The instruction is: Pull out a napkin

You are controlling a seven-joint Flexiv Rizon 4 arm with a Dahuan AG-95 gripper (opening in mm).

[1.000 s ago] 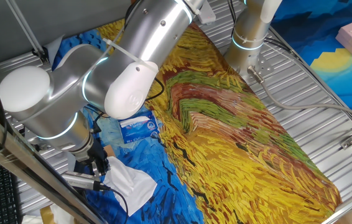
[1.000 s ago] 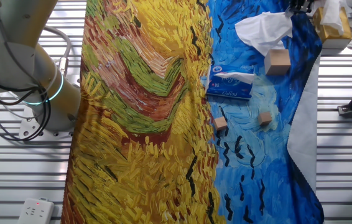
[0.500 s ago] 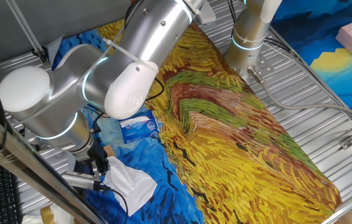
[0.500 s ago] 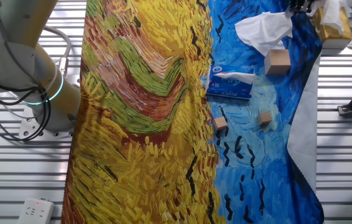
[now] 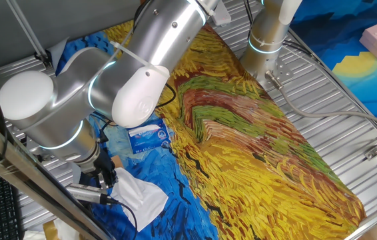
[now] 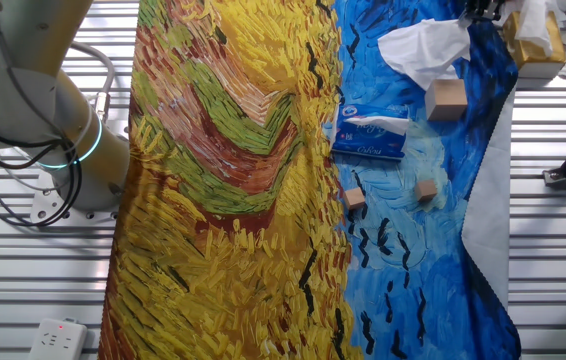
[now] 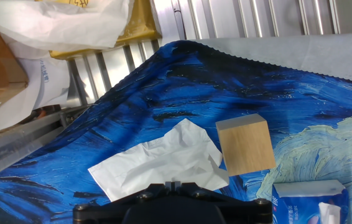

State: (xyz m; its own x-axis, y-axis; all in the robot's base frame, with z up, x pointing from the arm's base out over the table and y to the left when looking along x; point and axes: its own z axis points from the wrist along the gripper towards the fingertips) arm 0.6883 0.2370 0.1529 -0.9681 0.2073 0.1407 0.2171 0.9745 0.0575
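The napkin (image 7: 163, 158), a crumpled white sheet, hangs from my gripper's fingertips over the blue part of the cloth, free of the pack; it also shows in one fixed view (image 5: 138, 195) and in the other fixed view (image 6: 425, 45). My gripper (image 7: 176, 184) holds its near edge with the pads pressed together. A raised corner of the napkin reaches up to the fingertips, where it is pinched. The gripper also shows in both fixed views (image 5: 108, 183) (image 6: 478, 10). The blue-and-white tissue pack (image 6: 371, 135) lies apart, near the yellow area, with more white tissue at its slot.
A wooden block (image 7: 244, 144) stands right beside the napkin. Two small wooden cubes (image 6: 354, 199) (image 6: 426, 190) lie past the pack. Plastic bags and cardboard boxes (image 7: 58, 25) sit off the cloth's edge on the metal slats. The arm's base (image 6: 63, 150) stands beside the cloth.
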